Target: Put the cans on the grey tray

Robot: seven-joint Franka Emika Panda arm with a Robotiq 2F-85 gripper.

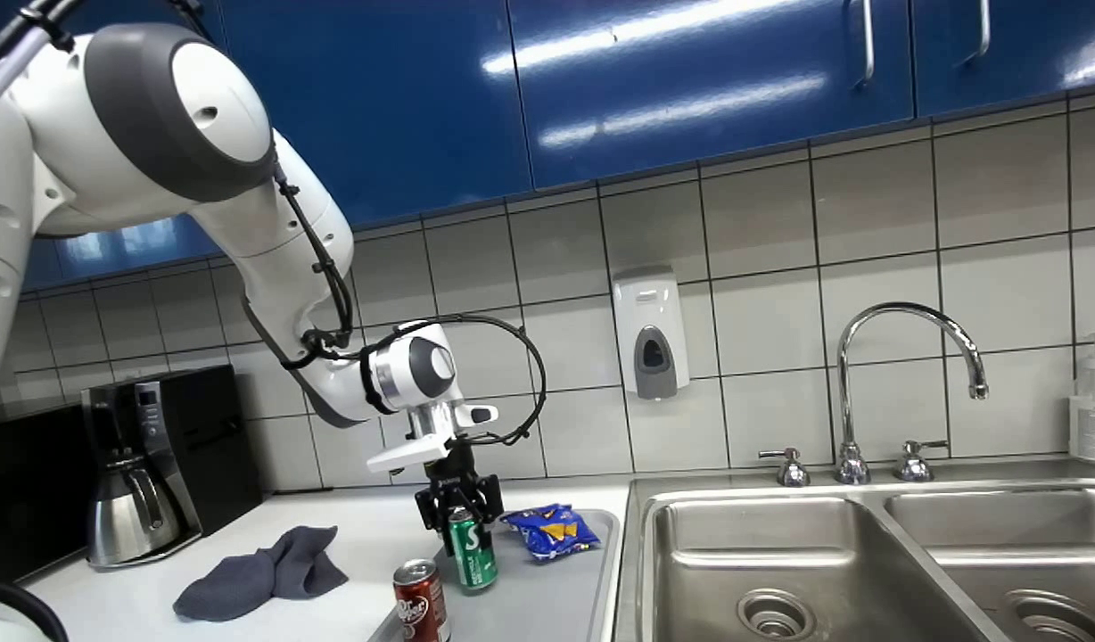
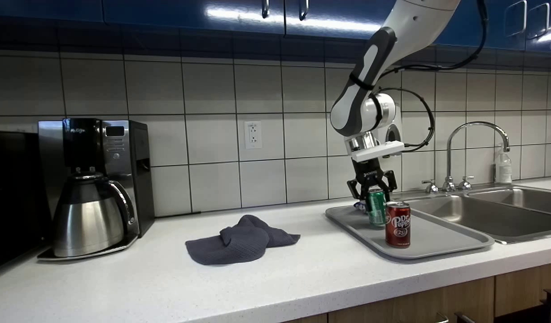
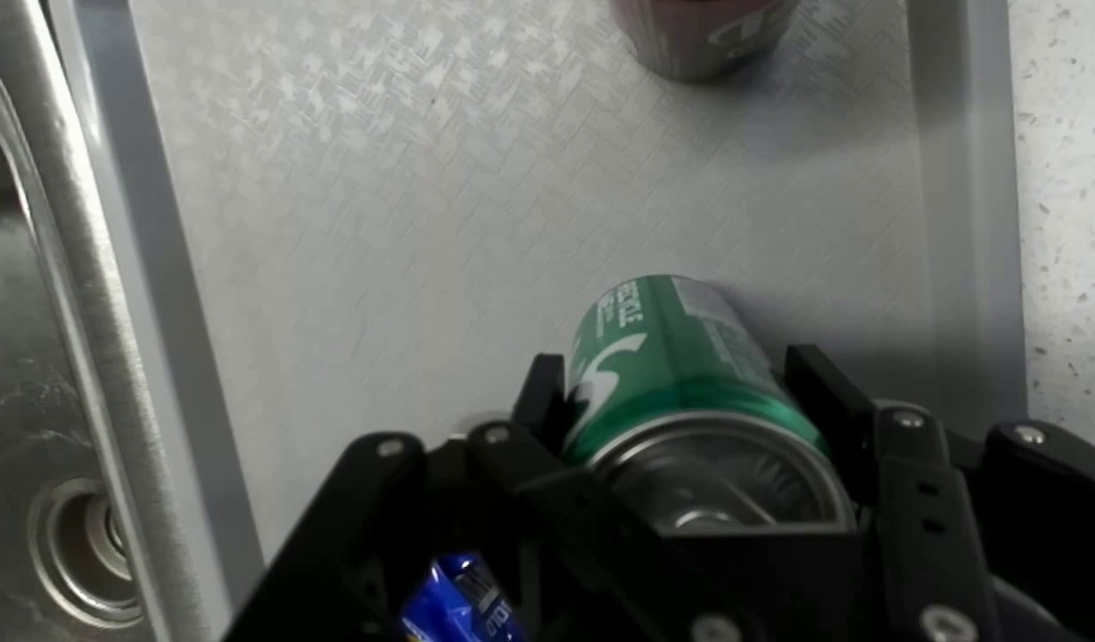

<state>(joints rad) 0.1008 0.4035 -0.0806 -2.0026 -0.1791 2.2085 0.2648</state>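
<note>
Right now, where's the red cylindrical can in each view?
In an exterior view, red can: bottom edge, left of centre.
In an exterior view, red can: right of centre, below middle.
Wrist view, red can: top edge, right of centre.
Shared landmark: the green cylindrical can.

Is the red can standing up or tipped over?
Upright: the red can stands on the grey tray, its silvery top facing up in both exterior views.

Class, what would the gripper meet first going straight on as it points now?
The grey tray, likely via the green can the gripper holds; whether can and tray touch is unclear.
</note>
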